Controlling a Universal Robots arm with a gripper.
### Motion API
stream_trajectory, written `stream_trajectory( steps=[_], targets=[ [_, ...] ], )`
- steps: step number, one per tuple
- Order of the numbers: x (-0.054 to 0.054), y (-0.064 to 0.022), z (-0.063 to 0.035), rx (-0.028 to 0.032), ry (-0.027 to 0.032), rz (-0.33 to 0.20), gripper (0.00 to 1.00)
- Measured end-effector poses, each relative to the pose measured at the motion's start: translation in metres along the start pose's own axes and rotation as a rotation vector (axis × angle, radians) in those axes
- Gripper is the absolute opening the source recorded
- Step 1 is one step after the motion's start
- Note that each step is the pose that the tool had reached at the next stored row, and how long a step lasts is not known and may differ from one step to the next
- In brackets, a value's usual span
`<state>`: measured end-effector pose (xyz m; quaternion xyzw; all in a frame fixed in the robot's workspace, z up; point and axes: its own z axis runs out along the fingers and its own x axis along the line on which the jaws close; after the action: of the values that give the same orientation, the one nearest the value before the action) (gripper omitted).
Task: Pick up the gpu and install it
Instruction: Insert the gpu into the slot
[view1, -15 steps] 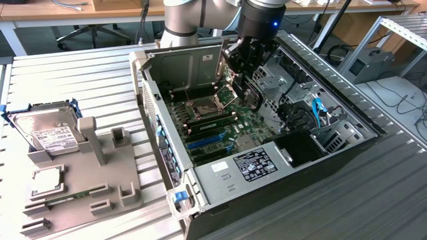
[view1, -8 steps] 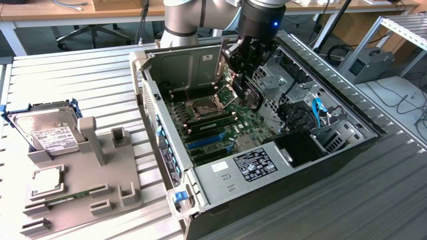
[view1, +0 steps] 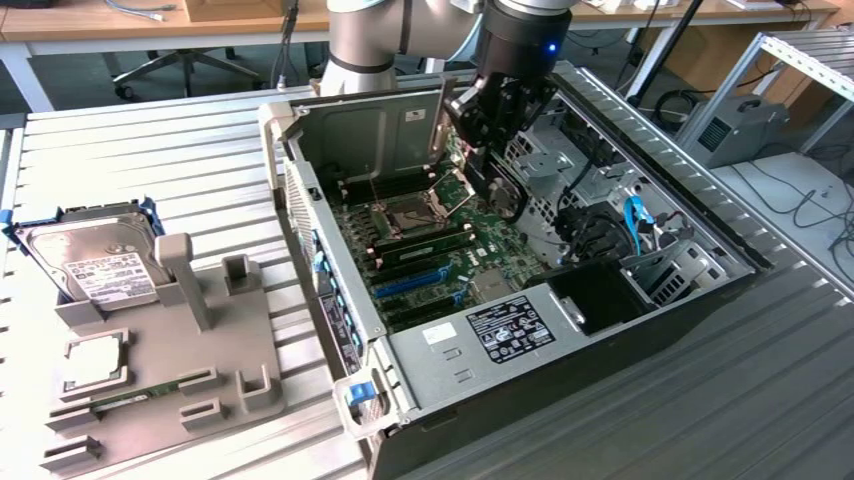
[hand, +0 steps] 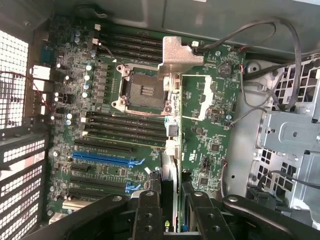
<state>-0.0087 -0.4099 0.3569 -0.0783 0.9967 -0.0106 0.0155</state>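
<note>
Tool (hand: 173, 200) gripping gpu (hand: 177, 57) edge-on, above motherboard (hand: 212, 145)

Count: 1 open computer case (view1: 447, 372), 1 motherboard (hand: 210, 130), 1 CPU socket (hand: 145, 90), 2 blue slots (hand: 105, 158), 1 gpu (hand: 177, 56), 2 fingers (hand: 147, 215). On counter (view1: 160, 150): 1 grey fixture (view1: 200, 350), 1 hard drive (view1: 91, 265), 1 memory stick (view1: 134, 392).

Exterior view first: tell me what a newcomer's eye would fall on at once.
The open computer case lies on the slatted table with its green motherboard bared. Above the board, the gripper holds the gpu inside the case. At the exterior view's left, a hard drive sits in a grey holder.
</note>
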Motion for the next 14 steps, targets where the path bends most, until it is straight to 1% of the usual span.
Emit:
stream_trajectory(
  steps=[14],
  targets=[
    [0.0000, 0.0000, 0.0000, -0.0010, -0.0008, -0.035, 0.26]
  ],
)
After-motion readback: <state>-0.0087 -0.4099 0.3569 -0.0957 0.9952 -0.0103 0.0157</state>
